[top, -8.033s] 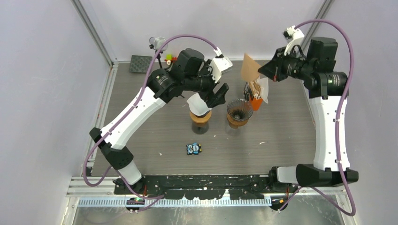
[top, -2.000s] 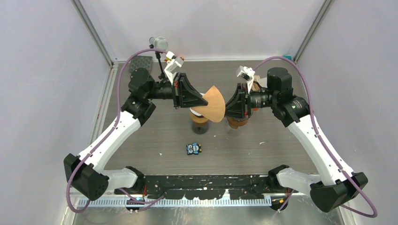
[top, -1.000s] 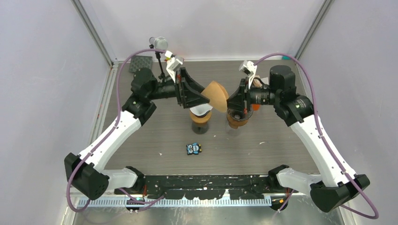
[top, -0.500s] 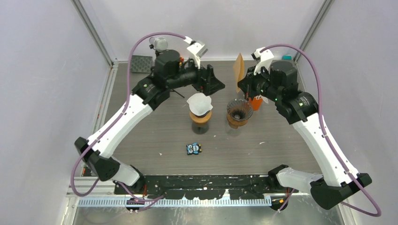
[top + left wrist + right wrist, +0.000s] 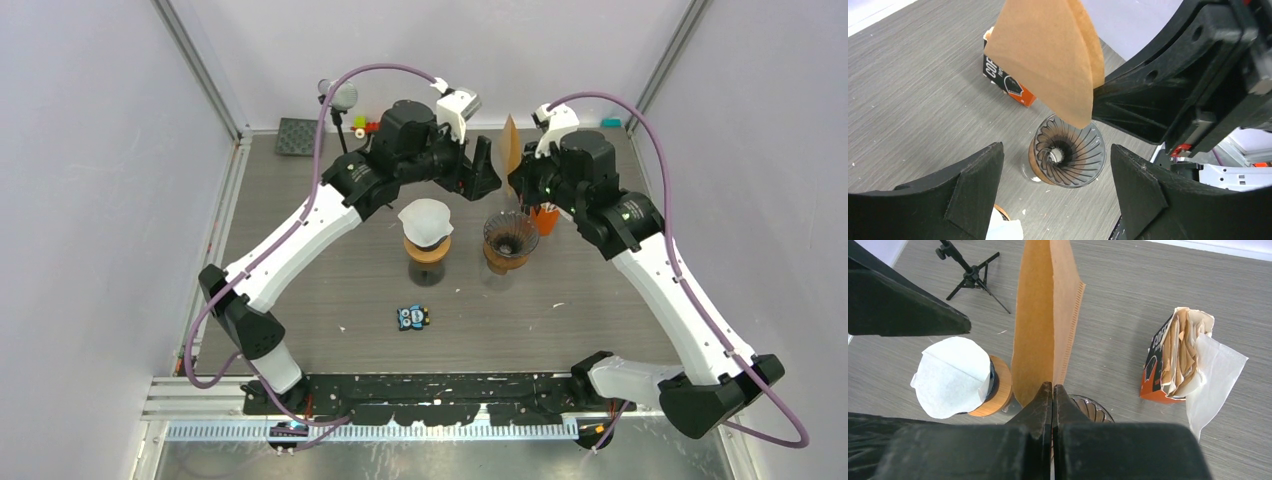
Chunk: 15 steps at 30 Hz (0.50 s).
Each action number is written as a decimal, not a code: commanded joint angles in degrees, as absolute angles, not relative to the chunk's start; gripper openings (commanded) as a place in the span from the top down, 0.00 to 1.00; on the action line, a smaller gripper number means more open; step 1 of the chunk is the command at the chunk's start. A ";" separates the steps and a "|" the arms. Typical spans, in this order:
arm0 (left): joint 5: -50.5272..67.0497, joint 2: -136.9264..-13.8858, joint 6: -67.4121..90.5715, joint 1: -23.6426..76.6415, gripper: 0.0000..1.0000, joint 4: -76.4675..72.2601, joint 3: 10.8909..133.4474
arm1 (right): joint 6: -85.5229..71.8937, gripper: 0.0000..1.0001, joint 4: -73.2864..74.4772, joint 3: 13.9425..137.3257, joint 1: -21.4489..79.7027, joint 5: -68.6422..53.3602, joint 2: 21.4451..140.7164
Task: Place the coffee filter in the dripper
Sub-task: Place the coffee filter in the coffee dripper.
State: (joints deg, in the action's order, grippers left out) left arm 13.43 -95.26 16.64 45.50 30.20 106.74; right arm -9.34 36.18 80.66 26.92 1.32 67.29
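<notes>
My right gripper (image 5: 1053, 386) is shut on the lower edge of a brown paper coffee filter (image 5: 1043, 315), which stands upright and flat. The filter (image 5: 511, 145) hangs above and just behind the dark ribbed glass dripper (image 5: 510, 238) with its wooden collar. In the left wrist view the filter (image 5: 1048, 55) points down toward the empty dripper (image 5: 1068, 150). My left gripper (image 5: 480, 170) is open with nothing between its fingers (image 5: 973, 185), just left of the filter and apart from it. The right gripper (image 5: 517, 180) sits over the dripper's far rim (image 5: 1095, 410).
A second dripper (image 5: 425, 222) on a wooden collar holds a white filter (image 5: 955, 375), left of the glass one. An orange box of filters (image 5: 543, 212) stands behind right. A microphone tripod (image 5: 345, 100), a dark mat (image 5: 298, 136) and a small owl toy (image 5: 412, 317) are also on the table.
My left gripper has let go of the filter, opened and drawn back from it. The right gripper carried the filter up and back, turning it upright over the dripper.
</notes>
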 commanded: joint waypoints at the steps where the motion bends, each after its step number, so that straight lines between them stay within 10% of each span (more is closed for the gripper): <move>1: 12.02 -95.93 17.91 45.79 0.20 30.60 111.14 | -10.89 0.99 32.72 79.15 27.21 1.28 67.53; 15: 6.47 -102.39 18.28 46.65 0.21 33.46 119.35 | -12.15 0.99 32.89 79.62 27.22 -2.40 69.29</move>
